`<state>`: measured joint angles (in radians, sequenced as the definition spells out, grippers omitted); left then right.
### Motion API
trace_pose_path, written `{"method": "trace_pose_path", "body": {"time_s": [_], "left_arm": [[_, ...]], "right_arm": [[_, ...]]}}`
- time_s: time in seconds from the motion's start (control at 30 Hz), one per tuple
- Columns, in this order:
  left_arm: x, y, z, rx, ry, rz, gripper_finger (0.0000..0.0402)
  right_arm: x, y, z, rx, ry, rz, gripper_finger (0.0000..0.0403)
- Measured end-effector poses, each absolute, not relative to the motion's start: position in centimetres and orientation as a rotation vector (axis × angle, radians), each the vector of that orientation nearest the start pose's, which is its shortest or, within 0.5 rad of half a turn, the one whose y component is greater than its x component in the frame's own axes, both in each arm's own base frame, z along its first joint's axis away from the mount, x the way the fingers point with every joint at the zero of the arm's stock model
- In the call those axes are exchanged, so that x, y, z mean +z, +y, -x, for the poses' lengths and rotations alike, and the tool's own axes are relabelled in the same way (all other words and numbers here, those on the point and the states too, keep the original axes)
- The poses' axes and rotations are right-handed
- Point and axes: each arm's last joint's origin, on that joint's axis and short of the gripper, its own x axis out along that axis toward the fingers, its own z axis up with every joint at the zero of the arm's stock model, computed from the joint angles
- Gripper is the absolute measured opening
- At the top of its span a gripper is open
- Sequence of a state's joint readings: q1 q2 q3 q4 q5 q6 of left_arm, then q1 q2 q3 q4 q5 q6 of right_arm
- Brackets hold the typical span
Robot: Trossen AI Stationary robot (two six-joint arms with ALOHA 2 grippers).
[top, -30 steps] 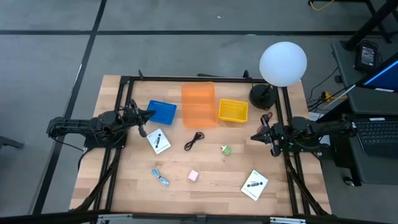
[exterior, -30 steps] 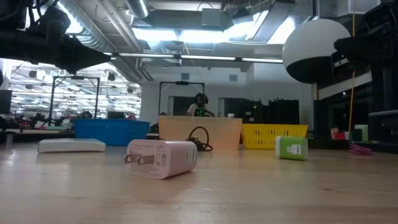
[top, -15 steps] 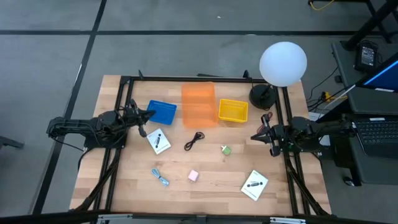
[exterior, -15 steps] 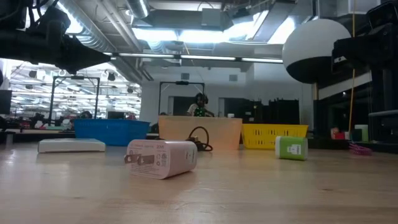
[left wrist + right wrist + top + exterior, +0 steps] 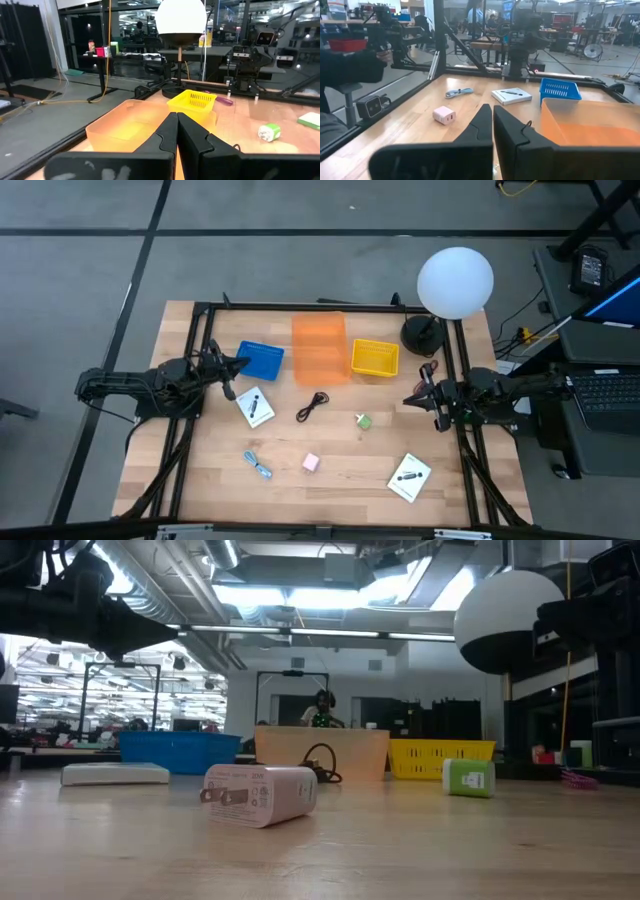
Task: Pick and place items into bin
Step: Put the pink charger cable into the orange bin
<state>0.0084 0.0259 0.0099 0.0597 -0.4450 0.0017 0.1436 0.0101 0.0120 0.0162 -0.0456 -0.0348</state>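
Note:
Loose items lie flat on the wooden table: a white card [image 5: 255,407] at left, a second white card [image 5: 409,477] at front right, a black cable [image 5: 313,405] in the middle, a blue cable piece [image 5: 258,466], a pink charger [image 5: 311,463] and a green piece [image 5: 363,421]. Three bins stand at the far side: blue [image 5: 261,360], orange [image 5: 319,347], yellow [image 5: 374,358]. My left gripper [image 5: 243,362] is shut and empty at the table's left, over the blue bin's near left corner. My right gripper [image 5: 408,400] is shut and empty at the right edge.
A lamp with a white globe [image 5: 455,281] stands at the far right corner. A black frame [image 5: 330,307] runs around the table. In the right wrist view a person's dark sleeve [image 5: 350,67] shows beyond the table, and another person [image 5: 321,708] sits beyond the far edge.

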Motion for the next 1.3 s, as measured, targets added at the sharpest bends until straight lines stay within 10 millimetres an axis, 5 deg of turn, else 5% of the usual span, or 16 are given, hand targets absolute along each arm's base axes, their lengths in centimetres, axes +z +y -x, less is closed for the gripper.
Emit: {"method": "trace_pose_path", "body": {"time_s": [0.27,1.0,1.3], "left_arm": [[17.0,1.0,-9.7,0.314,-0.033,-0.019,0.0003],[17.0,1.0,-9.7,0.346,-0.037,-0.018,0.0003],[17.8,0.9,-9.7,0.288,-0.099,-0.020,0.0003]], "right_arm": [[16.8,1.5,-9.6,0.189,-0.021,0.028,0.0000],[18.0,1.5,-9.6,0.183,-0.137,0.021,0.0000],[18.0,1.0,-9.6,0.005,-0.139,-0.037,0.0000]]}}
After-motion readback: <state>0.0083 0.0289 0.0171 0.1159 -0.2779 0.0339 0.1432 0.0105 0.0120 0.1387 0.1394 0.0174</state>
